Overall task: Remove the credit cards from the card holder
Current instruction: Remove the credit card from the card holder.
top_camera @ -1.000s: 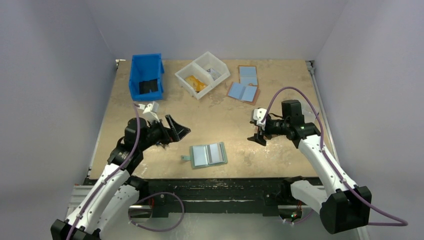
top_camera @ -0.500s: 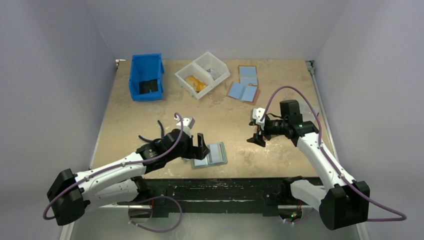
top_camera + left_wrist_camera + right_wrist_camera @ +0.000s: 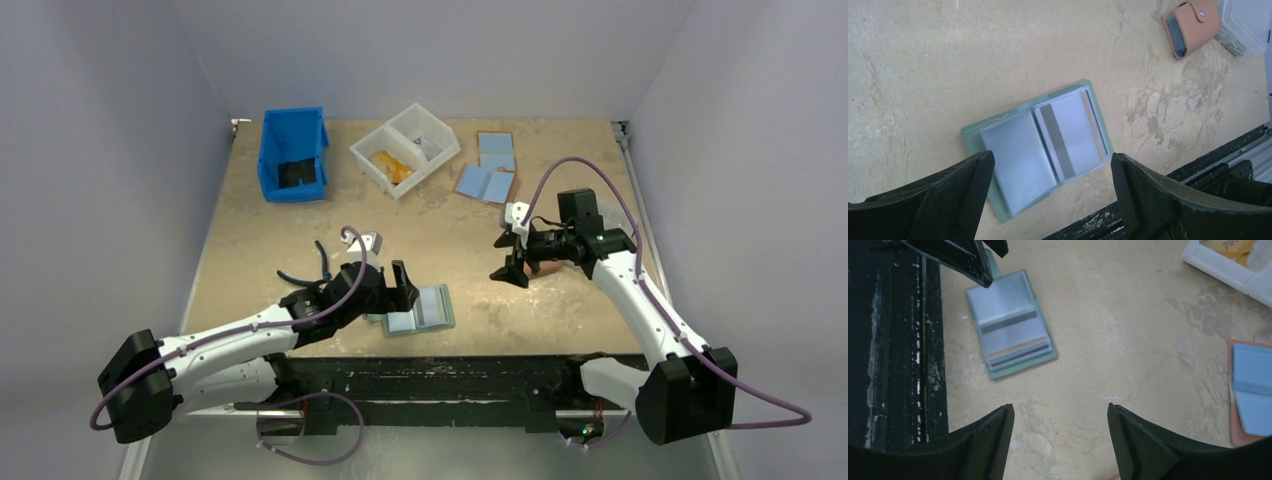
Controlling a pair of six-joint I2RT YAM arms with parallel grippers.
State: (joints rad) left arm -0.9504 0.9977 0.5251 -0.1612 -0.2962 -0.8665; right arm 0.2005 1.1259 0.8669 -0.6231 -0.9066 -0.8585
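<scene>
Top view: left gripper (image 3: 401, 288) hovers wide open over the holder's (image 3: 424, 307) left edge at the table (image 3: 300, 215) front, poised to grab; right gripper (image 3: 508, 272) waits open, empty, well apart. Left wrist: 1 holder spread flat, cards (image 3: 1068, 134) sleeved in 1 half. Right wrist: 3 card edges show, I'd judge.

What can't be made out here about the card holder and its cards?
- Left wrist view: the left gripper hides part of the card holder along one edge.
- Both wrist views: the credit cards overlap inside the sleeves, so their count is unclear.
- Top view: the cards are too small to tell apart.
</scene>
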